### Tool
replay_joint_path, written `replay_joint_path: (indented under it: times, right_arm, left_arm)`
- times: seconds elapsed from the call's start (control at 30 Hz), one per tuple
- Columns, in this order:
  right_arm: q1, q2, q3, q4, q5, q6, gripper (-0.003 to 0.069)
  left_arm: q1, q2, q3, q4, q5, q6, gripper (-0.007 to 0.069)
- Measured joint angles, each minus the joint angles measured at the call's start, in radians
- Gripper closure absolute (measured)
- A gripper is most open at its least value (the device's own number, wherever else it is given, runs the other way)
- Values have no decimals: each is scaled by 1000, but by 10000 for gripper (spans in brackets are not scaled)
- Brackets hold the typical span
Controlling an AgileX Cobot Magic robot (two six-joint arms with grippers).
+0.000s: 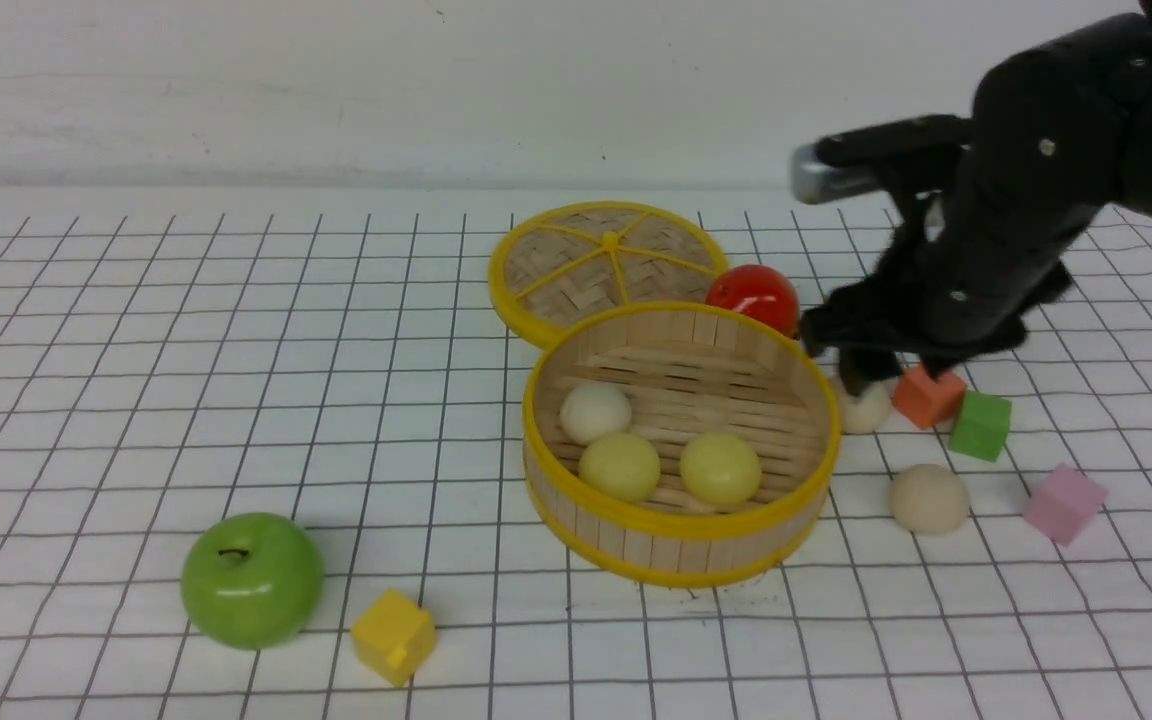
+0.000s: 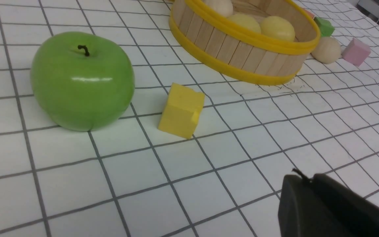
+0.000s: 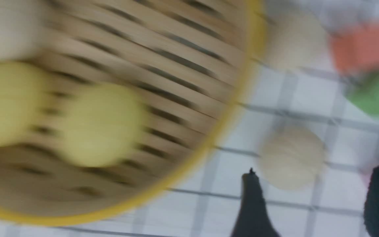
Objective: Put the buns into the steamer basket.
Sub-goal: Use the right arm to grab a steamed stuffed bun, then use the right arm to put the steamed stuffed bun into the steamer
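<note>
So: 3 buns (image 1: 620, 466) in steamer basket (image 1: 681, 555), 2 more outside. R gripper (image 1: 866, 370) angled down near those, jaws apart. L gripper (image 2: 308, 197): shut, empty.

Steamer basket (image 1: 636, 545): round bamboo tub, slat walls, yellow rims, upright, uncovered. On its slatted floor: one cream-white bun (image 1: 595, 411) at back left, two pale yellow buns (image 1: 620, 466) (image 1: 721, 468) side by side in front. Two more cream-white buns lie outside to its right: near-wall bun (image 1: 864, 408) just beside the wall, far bun (image 1: 929, 497) further out.
</note>
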Motion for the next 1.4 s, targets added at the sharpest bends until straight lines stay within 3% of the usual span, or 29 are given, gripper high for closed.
replay_joint_path:
  times: [0.3,0.93,1.13,1.23,1.4]
  right_arm:
    - [-132,87,73,93,-72,0,352]
    - [-136,190,74,135,-176,-16,378]
    - [-136,190,74,135,-177,-42,498]
    - [-136,159,74,135,-161,-85,636]
    - [-124,56,77,163,-134,-117,651]
  left_arm:
    - [0,0,0,0,0,0,570]
    - [0,0,0,0,0,0,555]
    - [0,0,0,0,0,0,554]
    - [0,0,0,0,0,0,554]
    - [0,0,0,0,0,0,554]
